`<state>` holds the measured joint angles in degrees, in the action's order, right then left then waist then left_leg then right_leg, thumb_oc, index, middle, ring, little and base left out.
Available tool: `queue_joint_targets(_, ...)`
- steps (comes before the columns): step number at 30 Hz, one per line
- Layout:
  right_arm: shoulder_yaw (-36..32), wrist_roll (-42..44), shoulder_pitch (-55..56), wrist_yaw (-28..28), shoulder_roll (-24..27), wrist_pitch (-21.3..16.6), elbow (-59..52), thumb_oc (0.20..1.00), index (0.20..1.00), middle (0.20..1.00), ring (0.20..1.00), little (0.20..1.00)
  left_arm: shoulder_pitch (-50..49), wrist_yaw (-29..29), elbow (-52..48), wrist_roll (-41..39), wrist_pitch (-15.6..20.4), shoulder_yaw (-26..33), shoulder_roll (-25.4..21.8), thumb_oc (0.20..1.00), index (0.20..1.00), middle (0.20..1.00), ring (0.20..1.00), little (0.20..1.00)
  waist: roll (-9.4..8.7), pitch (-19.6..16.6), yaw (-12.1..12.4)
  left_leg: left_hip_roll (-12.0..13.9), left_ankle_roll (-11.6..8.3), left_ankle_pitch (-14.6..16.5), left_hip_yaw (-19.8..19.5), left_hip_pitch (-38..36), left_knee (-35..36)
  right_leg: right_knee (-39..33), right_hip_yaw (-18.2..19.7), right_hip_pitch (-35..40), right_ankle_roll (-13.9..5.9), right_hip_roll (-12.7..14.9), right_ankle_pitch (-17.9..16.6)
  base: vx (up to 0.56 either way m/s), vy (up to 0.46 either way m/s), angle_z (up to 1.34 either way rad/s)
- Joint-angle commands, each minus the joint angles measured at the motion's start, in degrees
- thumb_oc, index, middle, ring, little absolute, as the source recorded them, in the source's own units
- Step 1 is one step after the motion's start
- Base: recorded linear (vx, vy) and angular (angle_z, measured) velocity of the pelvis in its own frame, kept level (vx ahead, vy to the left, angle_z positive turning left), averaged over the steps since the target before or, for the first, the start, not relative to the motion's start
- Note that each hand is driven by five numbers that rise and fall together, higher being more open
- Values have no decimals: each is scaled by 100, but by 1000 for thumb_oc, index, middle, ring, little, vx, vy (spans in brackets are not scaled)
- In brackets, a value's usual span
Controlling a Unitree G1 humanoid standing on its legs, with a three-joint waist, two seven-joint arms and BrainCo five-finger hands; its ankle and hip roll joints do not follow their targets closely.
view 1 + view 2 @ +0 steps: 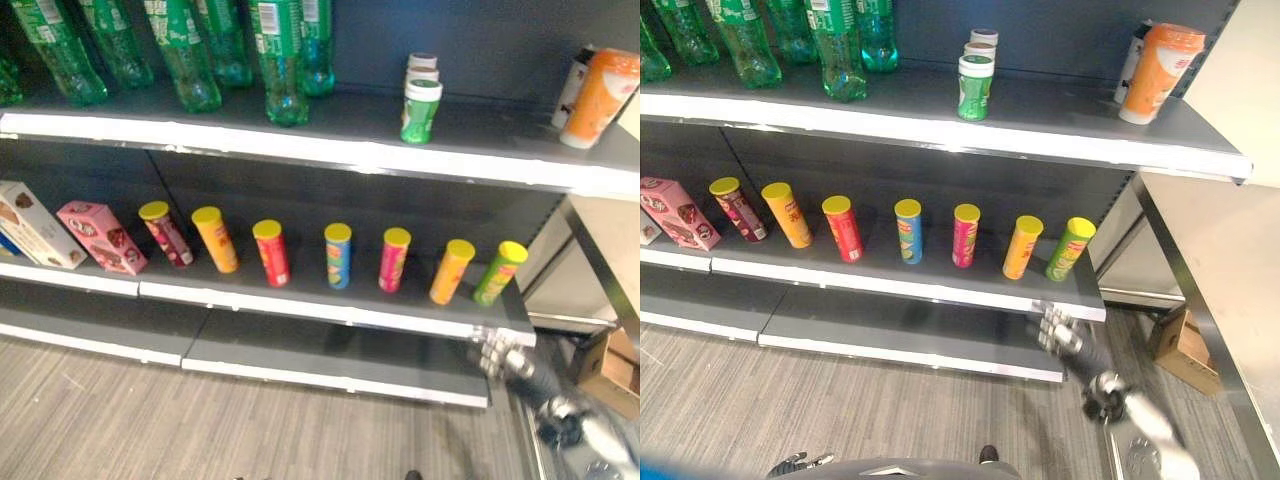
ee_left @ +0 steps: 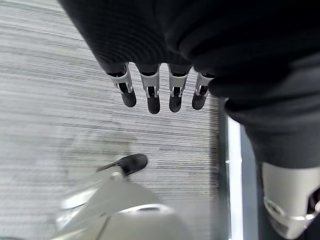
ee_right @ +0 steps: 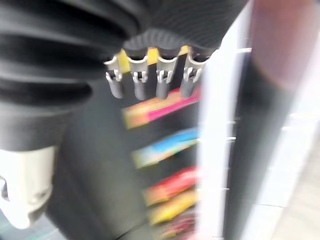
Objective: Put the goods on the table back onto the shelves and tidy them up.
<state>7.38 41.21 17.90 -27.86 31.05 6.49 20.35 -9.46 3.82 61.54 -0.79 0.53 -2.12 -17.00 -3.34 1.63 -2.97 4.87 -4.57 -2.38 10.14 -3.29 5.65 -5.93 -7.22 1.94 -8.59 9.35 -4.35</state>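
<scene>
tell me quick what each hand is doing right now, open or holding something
Left hand: open, fingers straight, holding nothing, above the floor.
Right hand: open, fingers relaxed, holding nothing, near the edge of the middle shelf.

Seven yellow-lidded chip cans (image 1: 338, 256) stand spaced along the middle shelf (image 1: 300, 305), leaning slightly, it seems.

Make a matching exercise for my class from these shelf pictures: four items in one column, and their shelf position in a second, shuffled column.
Items:
1. green bottles
2. orange cup
3. pink box
4. green can

Places:
A. middle shelf, right end of the row of cans
B. top shelf, left part
C. middle shelf, left of the row of cans
D. top shelf, right end

Pairs: 1-B, 2-D, 3-C, 4-A
</scene>
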Motion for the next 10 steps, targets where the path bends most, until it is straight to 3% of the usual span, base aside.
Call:
queue_joint_targets(1, 189, -1879, -374, 30, 230, -431, 631, 1000, 1000, 1000, 1000, 1000, 338, 131, 151, 219, 86, -109, -274, 1000, 1000, 1000, 1000, 1000, -72, 172, 54, 72, -110, 590, -27, -138, -203, 355, -297, 102, -217, 316, 439, -39, -16, -11)
queue_joint_targets(3, 280, -2789, -569, 639, -68, -469, 1827, 1000, 1000, 1000, 1000, 1000, 444, 66, 201, 218, 51, -260, -278, 1000, 1000, 1000, 1000, 1000, -85, 174, 58, 64, -98, 575, -60, -113, -204, 335, -310, 104, -211, 316, 426, -17, -11, -3)
queue_joint_targets(4, 172, -3416, -998, 1644, -599, -542, 3142, 1000, 1000, 1000, 1000, 1000, 583, -100, 278, 225, -5, -409, -248, 1000, 1000, 1000, 1000, 1000, -73, 157, 82, 44, -69, 577, -96, -91, -212, 321, -325, 121, -200, 309, 431, 0, 0, 0)
queue_joint_targets(5, 174, -3417, -1010, 1649, -606, -551, 3156, 1000, 1000, 1000, 1000, 1000, 589, -100, 281, 224, -5, -408, -251, 1000, 1000, 1000, 1000, 1000, -77, 167, 82, 44, -69, 579, -96, -95, -214, 321, -326, 126, -200, 309, 432, 0, 0, 0)
queue_joint_targets(10, -203, -3579, -1534, 2736, -1403, -511, 4614, 1000, 1000, 1000, 1000, 1000, 755, -499, 529, 95, -29, -443, -183, 1000, 1000, 1000, 1000, 1000, -26, 175, 112, 31, -26, 610, -191, -145, -213, 301, -358, 215, -163, 262, 470, 4, -14, -1)
